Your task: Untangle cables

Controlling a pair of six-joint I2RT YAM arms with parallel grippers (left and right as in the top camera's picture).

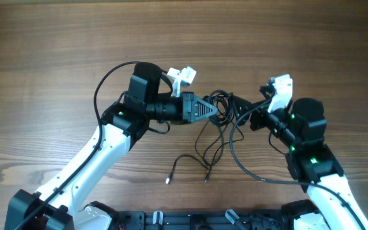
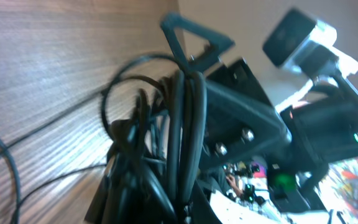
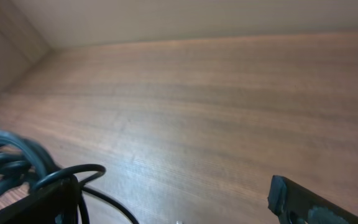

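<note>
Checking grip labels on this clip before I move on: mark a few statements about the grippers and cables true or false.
1. The left gripper is shut on the cables. True.
2. The right gripper clamps a cable. False: it is open and holds nothing.
3. Two cable ends lie loose on the table. True.
4. The cables are laid out straight and apart. False: they are bunched in a tangle at the left gripper.

Even bright light; left wrist view blurred.
</note>
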